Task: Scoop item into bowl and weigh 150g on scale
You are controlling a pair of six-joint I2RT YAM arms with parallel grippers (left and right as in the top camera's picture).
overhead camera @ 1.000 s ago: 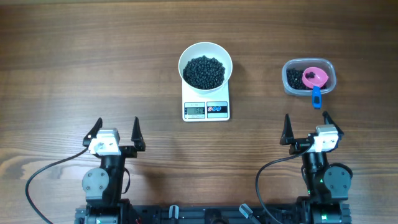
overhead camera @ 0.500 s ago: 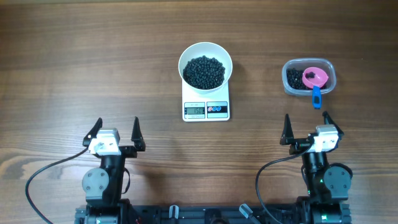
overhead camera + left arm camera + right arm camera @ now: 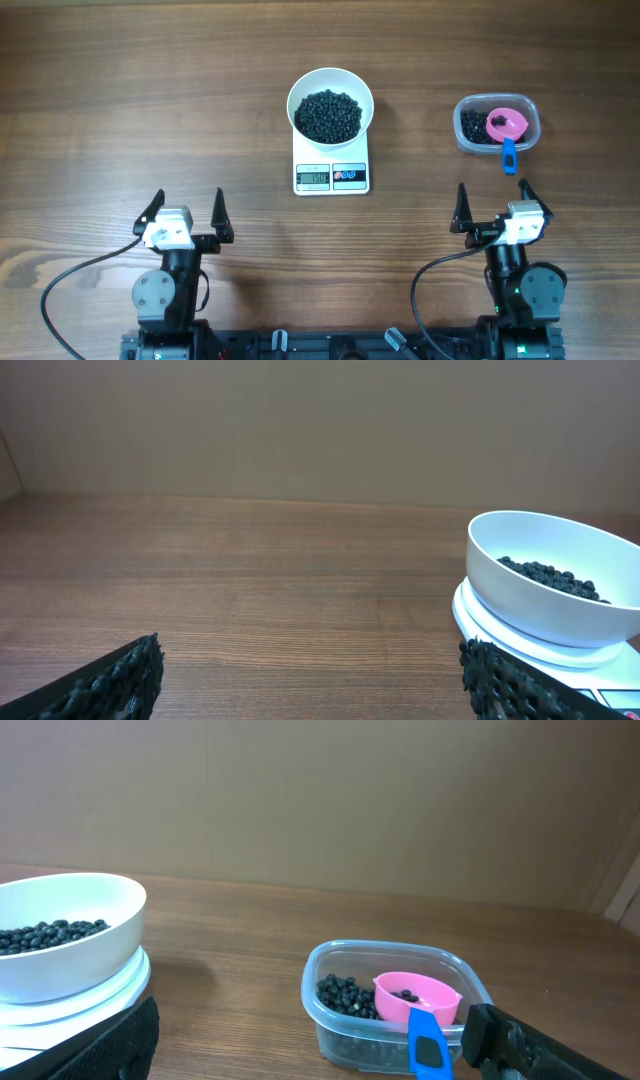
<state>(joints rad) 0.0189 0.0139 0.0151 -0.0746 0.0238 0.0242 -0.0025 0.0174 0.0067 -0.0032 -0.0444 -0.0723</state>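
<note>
Many small round matte-black beans [image 3: 330, 115] fill the round plain white bowl [image 3: 330, 78], which sits on the small white rectangular digital scale [image 3: 331, 168] on the brown wooden tabletop [image 3: 120, 100]. The left jaws and right jaws stand spread wide, empty, well apart from it.

Unreadably small digits on scale [image 3: 331, 168] display

Digits on the scale [image 3: 331, 172] display, illegibly small overhead
</note>
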